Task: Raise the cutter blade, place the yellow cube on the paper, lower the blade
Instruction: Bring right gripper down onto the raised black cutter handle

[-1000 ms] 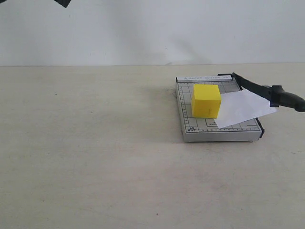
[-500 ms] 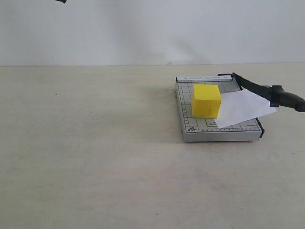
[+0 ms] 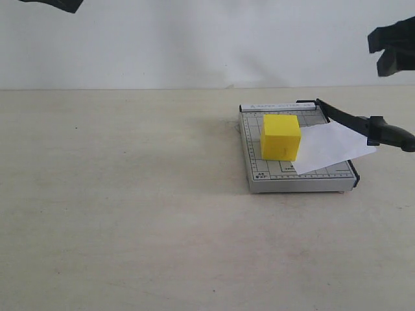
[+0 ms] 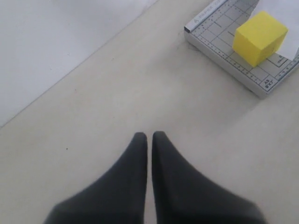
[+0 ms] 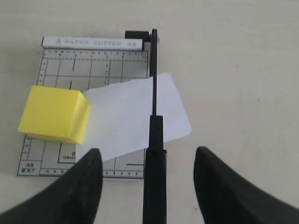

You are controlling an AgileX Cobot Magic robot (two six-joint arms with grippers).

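The grey trimmer board [image 3: 256, 172] lies right of centre on the table. The yellow cube [image 3: 281, 137] [image 5: 55, 113] [image 4: 259, 37] stands on it, at the left edge of the paper [image 3: 331, 146] [image 5: 124, 116]. That white sheet pokes out past the board's right side, under the cutter blade [image 3: 350, 119] [image 5: 153, 74]. The blade slants up over the sheet, and its thick handle [image 3: 392, 135] [image 5: 155, 182] reaches beyond the board. High above the handle my right gripper [image 3: 382, 53] [image 5: 148, 150] is open, a finger on either side and touching nothing. My left gripper [image 4: 149, 135] is shut and empty over bare table, far from the board.
A dark part of the left arm [image 3: 55, 4] shows at the top left edge. The beige table [image 3: 130, 207] runs back to a white wall [image 3: 194, 39]. Nothing else stands on it.
My right gripper has come into the exterior view at the upper right. The dark left arm part at the top edge has shifted left. Board, cube, paper and blade have not moved.
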